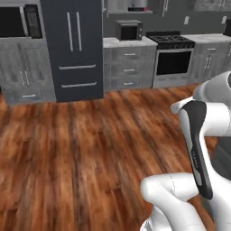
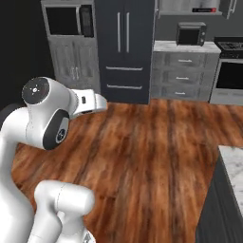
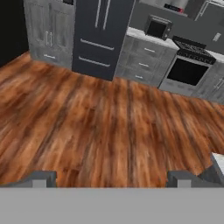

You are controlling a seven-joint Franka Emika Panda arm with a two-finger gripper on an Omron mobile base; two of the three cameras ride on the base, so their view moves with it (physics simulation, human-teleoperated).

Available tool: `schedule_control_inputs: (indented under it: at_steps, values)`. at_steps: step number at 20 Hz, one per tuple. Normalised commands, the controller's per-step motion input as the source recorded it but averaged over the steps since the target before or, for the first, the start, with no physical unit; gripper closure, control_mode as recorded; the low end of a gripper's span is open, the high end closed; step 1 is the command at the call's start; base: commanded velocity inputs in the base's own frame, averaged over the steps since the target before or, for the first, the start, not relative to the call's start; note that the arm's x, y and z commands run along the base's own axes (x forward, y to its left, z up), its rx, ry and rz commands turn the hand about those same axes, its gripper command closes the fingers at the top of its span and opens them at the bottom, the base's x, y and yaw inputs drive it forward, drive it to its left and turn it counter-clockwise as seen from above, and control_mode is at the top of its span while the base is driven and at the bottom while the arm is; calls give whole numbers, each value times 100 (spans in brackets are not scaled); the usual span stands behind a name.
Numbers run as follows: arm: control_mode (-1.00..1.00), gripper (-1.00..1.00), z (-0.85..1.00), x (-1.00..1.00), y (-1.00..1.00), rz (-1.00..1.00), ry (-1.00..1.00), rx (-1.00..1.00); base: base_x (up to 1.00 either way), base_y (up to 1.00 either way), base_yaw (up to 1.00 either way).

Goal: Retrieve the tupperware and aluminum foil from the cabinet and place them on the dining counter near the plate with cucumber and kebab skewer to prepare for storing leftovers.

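Currently the gripper (image 3: pixel 111 177) is hanging with its jaws spread wide and nothing between them, the two dark fingertips (image 3: pixel 41 177) standing far apart at the bottom of the hand view, looking over bare wood floor (image 3: pixel 100 127). A white marble corner, probably the dining counter (image 2: pixel 233 163), is sitting just to the robot's right. Across the floor, the dark fridge (image 1: pixel 74 45) is standing between grey wood-grain units, with a microwave (image 1: pixel 129 30) on the worktop and a stove (image 1: pixel 173 61) beyond it. Wall cabinets (image 2: pixel 182 5) are showing only as a strip at the top; the open one above the worktop is holding the foil, but I can't make out the tupperware, nor the plate.

Risks as I'm judging them: base is well apart from the cabinets, so it's needing a long drive; the folded arm could be clipping the counter corner while turning. Picking the wrong door, or the grey drawer units, would be wasting the approach. Handle is high, reach may be running out.
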Motion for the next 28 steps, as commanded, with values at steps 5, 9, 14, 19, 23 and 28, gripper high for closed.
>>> schedule_control_inputs:
  at_steps: [5,9,14,19,23,28]
  values:
    - [100,-100,0,0,0,0,0,0,100,0,-37]
    - [100,-100,0,0,0,0,0,0,100,0,-37]
    - [100,-100,0,0,0,0,0,0,100,0,-36]
    - [100,-100,0,0,0,0,0,0,100,0,-31]
    - [100,-100,0,0,0,0,0,0,100,0,-21]
    - [100,-100,0,0,0,0,0,0,100,-1,-2]
